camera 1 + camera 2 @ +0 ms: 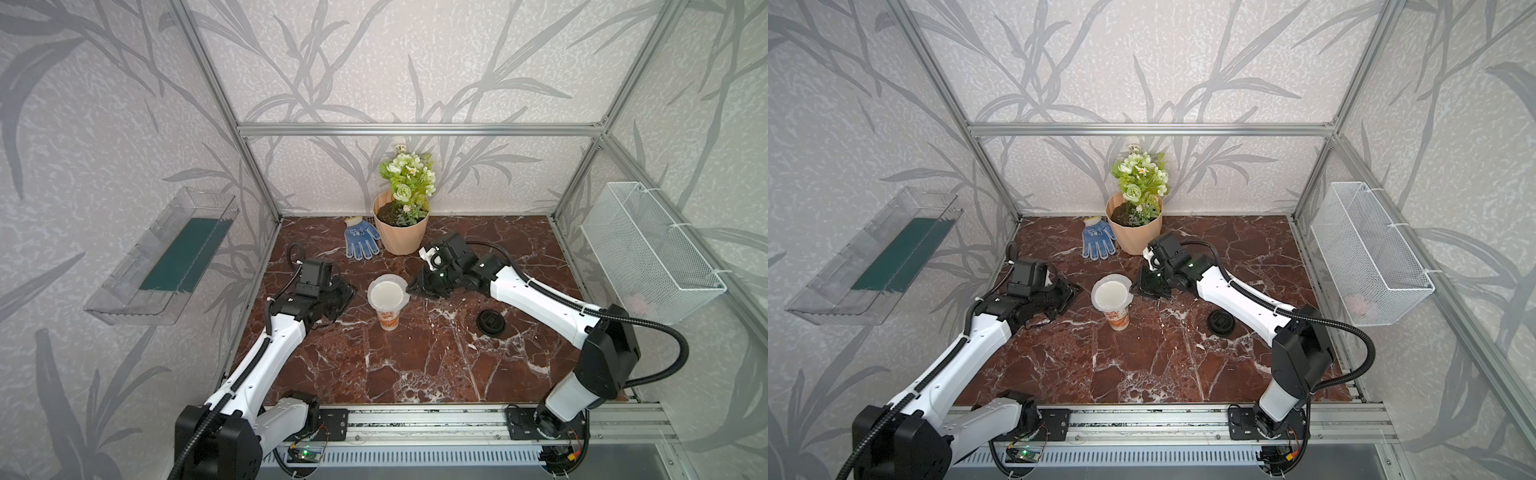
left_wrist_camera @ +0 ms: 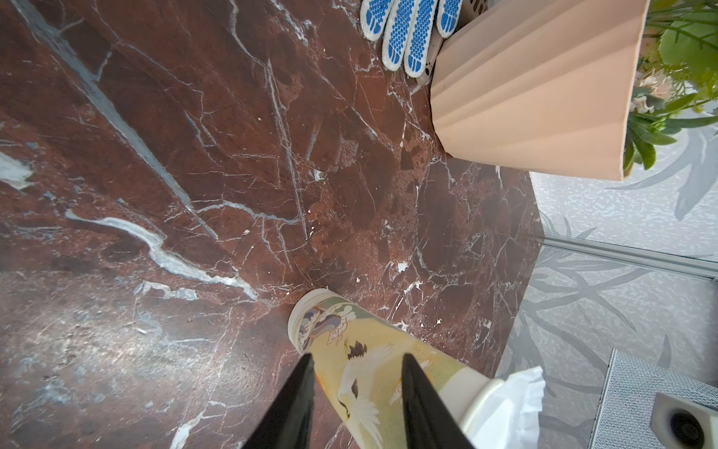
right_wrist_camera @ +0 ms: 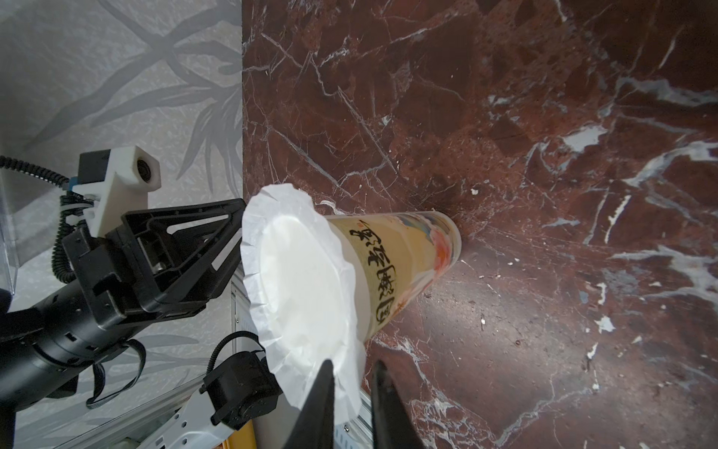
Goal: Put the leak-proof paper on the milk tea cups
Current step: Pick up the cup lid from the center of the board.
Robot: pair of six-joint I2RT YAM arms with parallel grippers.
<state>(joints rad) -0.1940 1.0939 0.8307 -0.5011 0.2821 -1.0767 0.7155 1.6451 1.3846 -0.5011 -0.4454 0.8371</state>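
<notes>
The thin, round, whitish translucent leak-proof paper [image 1: 387, 294] lies across the mouth of the tall white paper milk tea cup [image 1: 388, 321] with orange print. The cup stands upright near the middle of the red-brown marble desk [image 1: 415, 365], and the paper's crinkled rim overhangs the mouth. So the placing step looks all but done.

The right tool [image 3: 353, 363] sits at the paper's edge, its jaws narrowly parted with the rim between them and not visibly pinching it. The left tool [image 2: 358, 357] sits just beside the cup wall, jaws apart, holding nothing.

Next, I judge, the right tool should back away level without dragging the sheet, which looks light enough to slide off. The round black plastic lid [image 1: 490, 322] lies well apart on the desk.
</notes>
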